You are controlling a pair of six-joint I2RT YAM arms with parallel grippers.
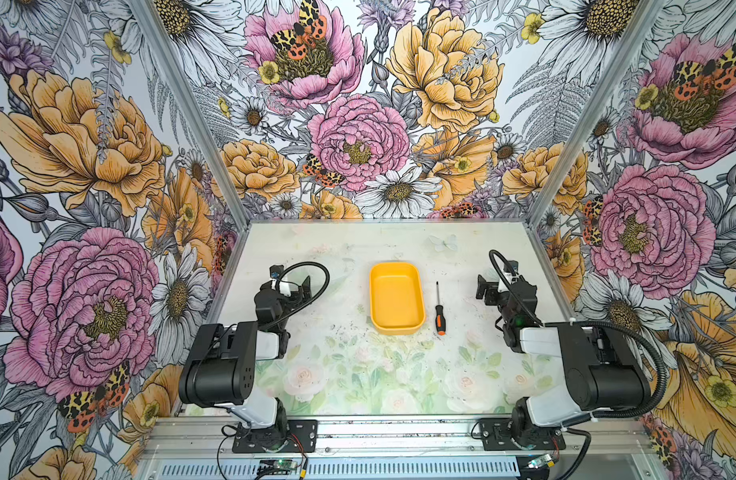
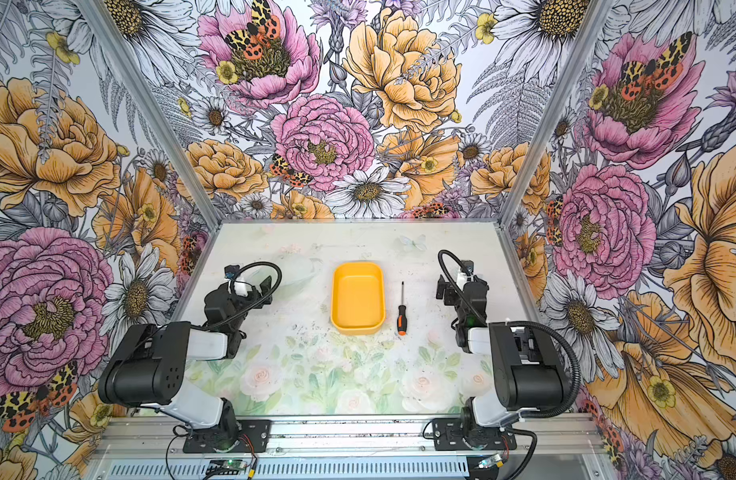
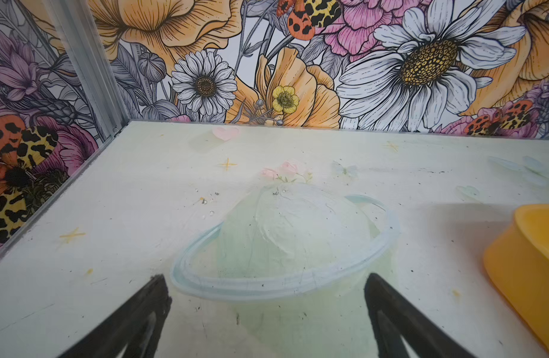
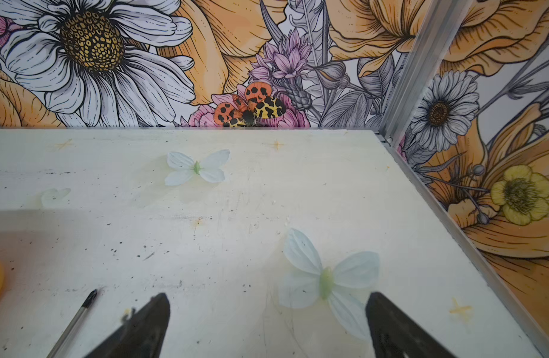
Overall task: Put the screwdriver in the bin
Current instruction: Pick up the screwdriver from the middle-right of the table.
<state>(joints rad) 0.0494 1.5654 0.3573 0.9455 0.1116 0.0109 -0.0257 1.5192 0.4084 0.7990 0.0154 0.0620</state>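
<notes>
The screwdriver [image 1: 439,310] lies just beside the bin [image 1: 395,299], untouched; left claw [image 3: 267,279] and right claw [image 4: 268,296] both released

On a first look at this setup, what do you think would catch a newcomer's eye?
Loud floral wallpaper covers every wall. At the middle of the table sits the empty yellow bin, with the small screwdriver lying flat just beside it, on the robot's right.

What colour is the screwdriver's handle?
The screwdriver handle is black with orange accents, best in a top view.
</notes>
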